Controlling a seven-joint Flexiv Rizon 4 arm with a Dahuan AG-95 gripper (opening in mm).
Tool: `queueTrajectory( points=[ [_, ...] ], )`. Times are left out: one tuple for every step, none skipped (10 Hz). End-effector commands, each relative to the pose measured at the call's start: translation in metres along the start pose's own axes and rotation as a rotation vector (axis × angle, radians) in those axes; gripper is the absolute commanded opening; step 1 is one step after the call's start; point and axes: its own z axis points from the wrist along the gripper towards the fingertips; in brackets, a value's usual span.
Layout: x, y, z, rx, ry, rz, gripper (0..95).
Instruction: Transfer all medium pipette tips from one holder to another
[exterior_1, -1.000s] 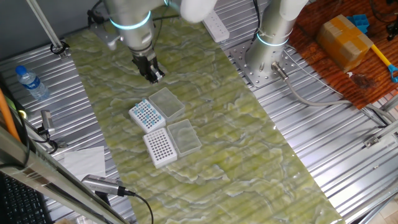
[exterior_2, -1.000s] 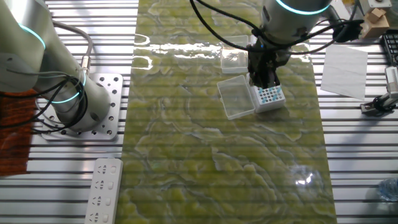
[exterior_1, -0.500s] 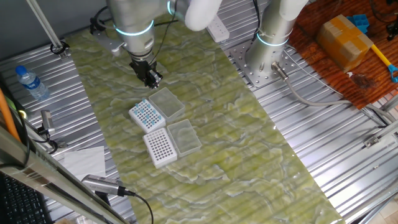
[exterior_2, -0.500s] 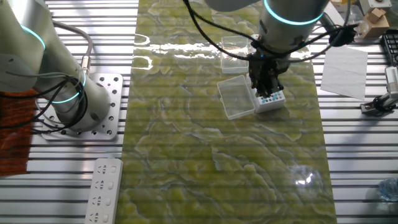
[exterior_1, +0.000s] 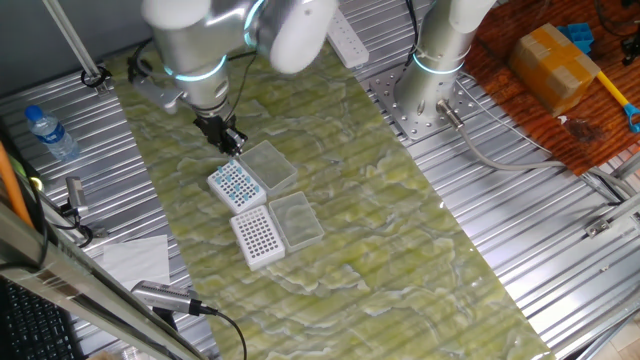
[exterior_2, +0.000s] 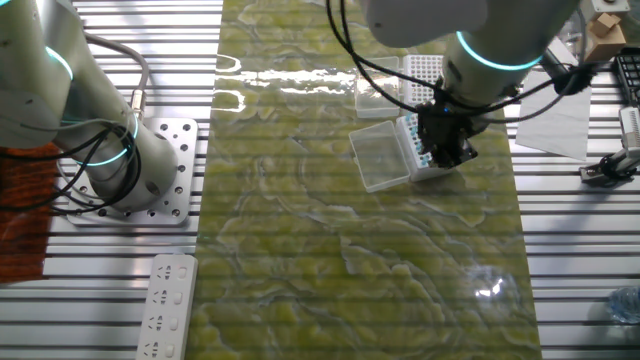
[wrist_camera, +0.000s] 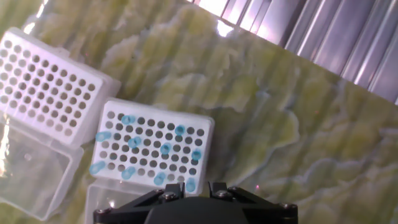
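The gripper hangs just above the holder with medium pipette tips. Its jaws are slightly open. A bare holder sits beyond.

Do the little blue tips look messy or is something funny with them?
A bit funny. In the hand view the blue tips sit scattered across the nearer holder, not in neat rows, and a few lean sideways. The other holder has only bare holes. Nothing looks spilled on the mat.

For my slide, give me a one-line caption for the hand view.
Hand view: holder with a few scattered blue pipette tips beside an empty holder on the green mat.
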Motion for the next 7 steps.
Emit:
queueTrajectory(
  points=[
    [0.002, 0.001, 0.001, -0.003, 0.004, 0.022, 19.0],
    [0.002, 0.001, 0.002, -0.005, 0.0, 0.022, 19.0],
    [0.002, 0.001, 0.002, -0.005, 0.0, 0.022, 19.0],
    [0.0, 0.004, 0.006, -0.004, -0.004, 0.039, 19.0],
    [0.0, 0.005, 0.011, 0.001, -0.015, 0.031, 19.0],
    [0.0, 0.004, 0.014, 0.002, -0.019, 0.028, 19.0],
    [0.0, 0.004, 0.014, 0.002, -0.02, 0.029, 19.0]
  ],
)
